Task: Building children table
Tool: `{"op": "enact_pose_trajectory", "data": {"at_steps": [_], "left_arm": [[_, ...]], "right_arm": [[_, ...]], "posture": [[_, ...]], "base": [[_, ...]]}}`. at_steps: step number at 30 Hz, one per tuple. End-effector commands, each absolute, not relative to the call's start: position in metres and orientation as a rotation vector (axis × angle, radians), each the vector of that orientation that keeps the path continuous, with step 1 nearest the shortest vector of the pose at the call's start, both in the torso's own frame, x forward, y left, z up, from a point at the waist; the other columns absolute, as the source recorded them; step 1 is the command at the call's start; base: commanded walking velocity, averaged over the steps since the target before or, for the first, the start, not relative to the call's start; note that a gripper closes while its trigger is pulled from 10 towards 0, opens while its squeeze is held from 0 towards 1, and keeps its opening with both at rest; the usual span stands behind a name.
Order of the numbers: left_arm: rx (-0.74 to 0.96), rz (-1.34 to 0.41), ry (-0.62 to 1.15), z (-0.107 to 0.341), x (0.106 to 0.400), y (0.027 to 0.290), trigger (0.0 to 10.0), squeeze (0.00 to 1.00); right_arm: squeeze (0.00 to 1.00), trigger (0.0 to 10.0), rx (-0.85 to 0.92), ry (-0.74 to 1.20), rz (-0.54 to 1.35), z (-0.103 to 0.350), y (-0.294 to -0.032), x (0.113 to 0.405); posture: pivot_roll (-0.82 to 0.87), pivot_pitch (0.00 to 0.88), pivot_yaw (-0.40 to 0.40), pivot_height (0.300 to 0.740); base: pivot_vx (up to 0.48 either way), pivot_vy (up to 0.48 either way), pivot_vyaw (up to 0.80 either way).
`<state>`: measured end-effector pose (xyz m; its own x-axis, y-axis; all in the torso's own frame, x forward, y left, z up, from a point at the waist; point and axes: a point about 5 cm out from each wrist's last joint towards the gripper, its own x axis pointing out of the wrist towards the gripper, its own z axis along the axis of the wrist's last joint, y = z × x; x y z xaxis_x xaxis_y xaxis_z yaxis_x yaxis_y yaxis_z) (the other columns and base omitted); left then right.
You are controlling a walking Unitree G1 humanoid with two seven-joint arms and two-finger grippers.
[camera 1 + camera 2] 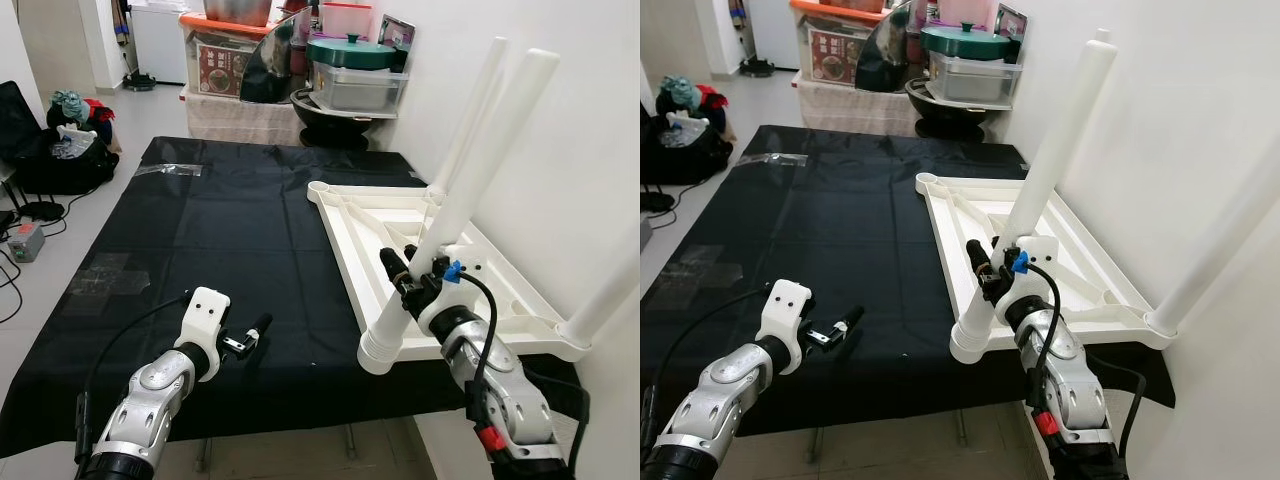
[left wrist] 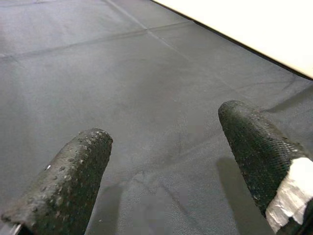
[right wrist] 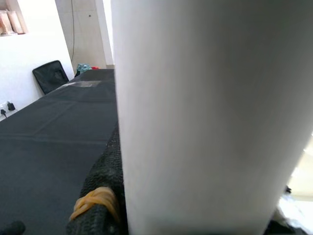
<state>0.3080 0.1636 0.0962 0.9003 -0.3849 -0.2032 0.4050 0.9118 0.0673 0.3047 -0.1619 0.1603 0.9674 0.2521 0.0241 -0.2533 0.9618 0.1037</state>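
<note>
White leg (image 1: 470, 190), centre-right: your right gripper (image 1: 408, 272) seemingly clamped on it; left gripper (image 1: 255, 333) fingers apart, lower-left.

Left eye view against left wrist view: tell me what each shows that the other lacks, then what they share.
Left eye alone: the right end effector gripping a tilted white table leg at the upturned white tabletop, and storage boxes behind. Left wrist alone: the dotted texture of its fingers, spread apart. Shared: the black cloth and the left end effector.

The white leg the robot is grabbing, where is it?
The white leg stands tilted at the upside-down tabletop's near corner, on the robot's right, in its right claw.
</note>
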Motion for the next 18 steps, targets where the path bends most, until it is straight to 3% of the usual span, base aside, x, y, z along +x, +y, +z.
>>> {"op": "enact_pose_trajectory", "data": {"at_steps": [1, 4, 18], "left_arm": [[0.117, -0.414, 0.196, 0.095, 0.307, 0.163, 10.0, 0.0], [0.118, -0.412, 0.197, 0.095, 0.307, 0.164, 10.0, 0.0], [0.115, -0.404, 0.2, 0.094, 0.305, 0.165, 10.0, 0.0]], "right_arm": [[0.0, 10.0, 0.005, 0.217, 0.245, 0.111, -0.165, 0.294], [0.0, 10.0, 0.001, 0.162, 0.35, 0.123, -0.159, 0.294], [0.0, 10.0, -0.098, 0.159, 0.438, 0.125, -0.145, 0.289]], "posture": [[0.05, 0.0, -0.103, 0.74], [0.05, 0.0, -0.107, 0.74], [0.06, 0.0, -0.114, 0.74]], "base": [[0.0, 0.0, 0.0], [0.0, 0.0, 0.0], [0.0, 0.0, 0.0]]}}
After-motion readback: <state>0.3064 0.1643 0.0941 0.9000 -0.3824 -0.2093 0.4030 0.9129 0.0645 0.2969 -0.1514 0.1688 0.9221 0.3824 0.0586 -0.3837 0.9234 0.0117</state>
